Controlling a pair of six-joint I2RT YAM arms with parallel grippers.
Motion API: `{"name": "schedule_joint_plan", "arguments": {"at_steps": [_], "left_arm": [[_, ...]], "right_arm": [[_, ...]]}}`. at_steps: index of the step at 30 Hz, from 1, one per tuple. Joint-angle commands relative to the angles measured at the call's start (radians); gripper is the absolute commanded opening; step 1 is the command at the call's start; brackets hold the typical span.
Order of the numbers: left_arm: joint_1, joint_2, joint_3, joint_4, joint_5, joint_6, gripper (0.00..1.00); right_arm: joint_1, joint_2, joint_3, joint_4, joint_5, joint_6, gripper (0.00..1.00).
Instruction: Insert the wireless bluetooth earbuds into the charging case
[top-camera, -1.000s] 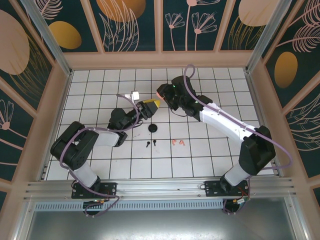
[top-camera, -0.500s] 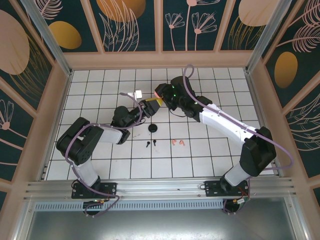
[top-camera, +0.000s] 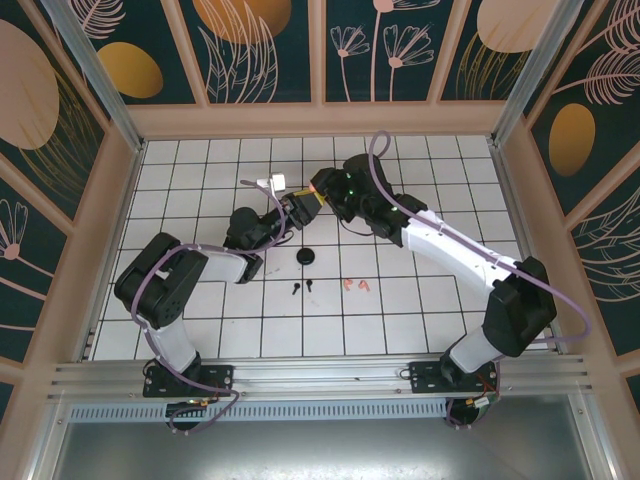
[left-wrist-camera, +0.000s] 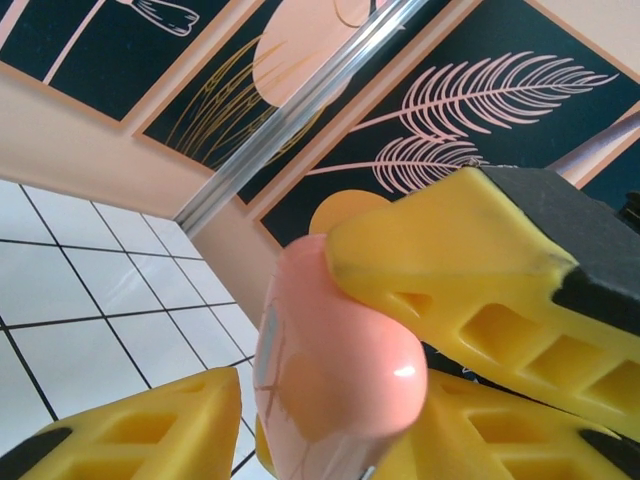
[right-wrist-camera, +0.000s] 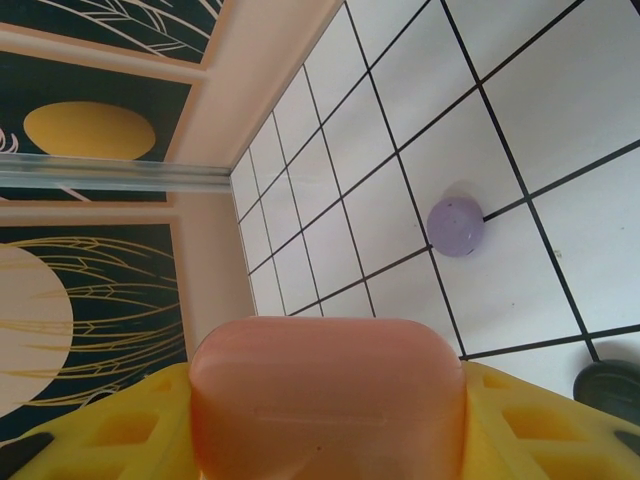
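Note:
My right gripper (right-wrist-camera: 328, 425) is shut on the salmon-pink charging case (right-wrist-camera: 328, 400), holding it above the table's middle rear (top-camera: 315, 196). My left gripper (left-wrist-camera: 330, 425) has come up to the same case (left-wrist-camera: 335, 360). Its jaws stand open around the case, and a thin gap shows beside its left finger (left-wrist-camera: 130, 430). One of the right gripper's fingers (left-wrist-camera: 450, 270) presses on the case from above. In the top view the two grippers, left (top-camera: 302, 206) and right (top-camera: 323, 189), meet nose to nose. Two black earbuds (top-camera: 302, 287) and two salmon-pink earbuds (top-camera: 354, 285) lie on the tiles in front.
A black round case (top-camera: 306, 257) sits on the tiles just behind the black earbuds. A lilac rounded case (right-wrist-camera: 456, 225) lies on a grid line below the right gripper. The wooden back wall (top-camera: 320, 120) stands close behind the grippers.
My left gripper has swung up and to the right to the pink case, and its jaws have narrowed around it. The right gripper has kept its hold and barely shifted.

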Motion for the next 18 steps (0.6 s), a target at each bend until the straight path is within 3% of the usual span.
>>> {"name": "schedule_joint_plan", "arguments": {"at_steps": [1,11,18], "left_arm": [[-0.005,0.020,0.020,0.034,-0.001,0.008,0.42],[-0.007,0.026,0.019,0.047,0.006,0.001,0.16],[-0.007,0.033,0.017,0.071,0.011,-0.015,0.00]], "right_arm": [[0.008,-0.040,-0.015,0.031,-0.004,0.014,0.42],[0.010,-0.039,-0.013,0.053,-0.015,0.020,0.43],[0.006,-0.043,0.030,0.044,0.008,0.006,0.68]]}}
